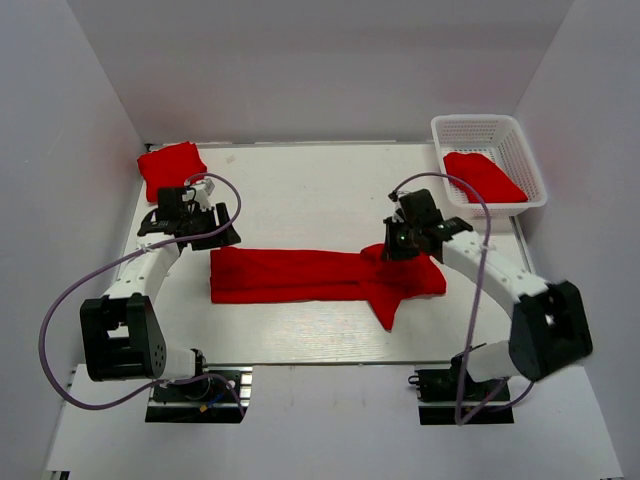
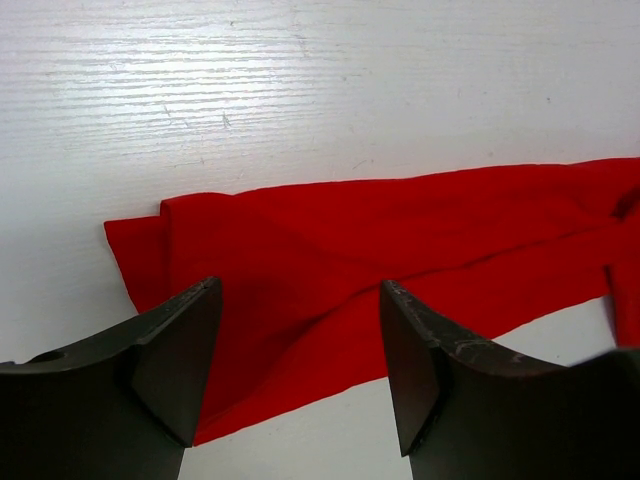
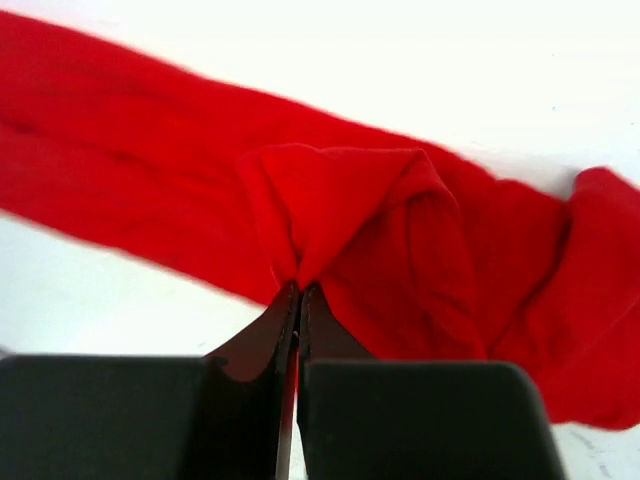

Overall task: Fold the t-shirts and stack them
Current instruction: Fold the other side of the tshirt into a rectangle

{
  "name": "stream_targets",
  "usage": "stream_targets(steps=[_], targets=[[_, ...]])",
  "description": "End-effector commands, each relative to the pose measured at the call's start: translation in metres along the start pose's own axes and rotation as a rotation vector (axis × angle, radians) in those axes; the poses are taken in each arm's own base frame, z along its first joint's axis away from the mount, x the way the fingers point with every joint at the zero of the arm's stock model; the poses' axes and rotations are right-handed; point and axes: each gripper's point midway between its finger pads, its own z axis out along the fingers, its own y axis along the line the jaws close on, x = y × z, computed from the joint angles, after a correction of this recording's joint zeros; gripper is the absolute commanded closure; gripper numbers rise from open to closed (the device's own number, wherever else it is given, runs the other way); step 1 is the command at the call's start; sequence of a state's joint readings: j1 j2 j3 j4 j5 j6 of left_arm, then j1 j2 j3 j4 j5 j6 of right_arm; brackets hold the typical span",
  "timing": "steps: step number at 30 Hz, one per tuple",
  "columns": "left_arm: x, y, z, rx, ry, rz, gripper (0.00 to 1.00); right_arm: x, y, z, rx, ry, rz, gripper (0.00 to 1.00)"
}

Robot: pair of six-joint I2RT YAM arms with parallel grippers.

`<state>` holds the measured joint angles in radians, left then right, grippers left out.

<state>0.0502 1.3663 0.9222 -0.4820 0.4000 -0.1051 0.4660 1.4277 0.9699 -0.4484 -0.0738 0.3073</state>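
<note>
The long shirt [image 1: 300, 275] lay across the middle of the desk [image 1: 300, 190], folded into a narrow band with its right end bunched up. The right gripper [image 3: 298, 290] was closed on a raised pinch of that bunched cloth, with the jaws together and the fabric puckering up from between the tips. The left gripper [image 2: 300, 290] hung open by the band's left end, jaws well apart and holding nothing. A folded shirt [image 1: 172, 165] sat at the desk's far left corner. A third shirt [image 1: 483, 175] lay inside the white basket [image 1: 490, 122] at the far right.
</note>
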Motion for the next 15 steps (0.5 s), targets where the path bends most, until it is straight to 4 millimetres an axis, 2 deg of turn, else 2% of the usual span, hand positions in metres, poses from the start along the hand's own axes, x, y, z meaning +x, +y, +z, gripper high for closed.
stream_targets(steps=[1, 4, 7, 9, 11, 12, 13, 15], targets=[[-0.008, -0.005, -0.004, 0.013, -0.022, 0.01, 0.26, 0.027, 0.018, -0.026, -0.079, 0.02, 0.027, 1.0], [-0.016, -0.006, -0.003, 0.015, -0.038, 0.016, 0.26, 0.048, 0.02, -0.042, -0.093, 0.032, 0.069, 1.0], [-0.019, -0.006, -0.002, 0.015, -0.039, 0.017, 0.26, 0.1, 0.007, -0.044, -0.055, 0.135, 0.124, 1.0], [-0.021, -0.007, 0.0, 0.024, -0.037, 0.027, 0.26, 0.117, 0.004, -0.049, -0.038, 0.172, 0.152, 1.0], [-0.021, -0.007, 0.0, 0.024, -0.037, 0.027, 0.26, 0.129, 0.001, -0.054, -0.028, 0.198, 0.169, 0.84], [-0.022, -0.009, -0.002, 0.033, -0.036, 0.027, 0.26, 0.136, 0.0, -0.057, -0.022, 0.224, 0.182, 0.71], [-0.02, -0.008, 0.0, 0.032, -0.028, 0.024, 0.26, 0.134, 0.001, -0.062, -0.019, 0.224, 0.191, 0.45], [-0.02, -0.007, 0.0, 0.032, -0.028, 0.033, 0.26, 0.128, 0.004, -0.066, -0.027, 0.208, 0.188, 0.34]])
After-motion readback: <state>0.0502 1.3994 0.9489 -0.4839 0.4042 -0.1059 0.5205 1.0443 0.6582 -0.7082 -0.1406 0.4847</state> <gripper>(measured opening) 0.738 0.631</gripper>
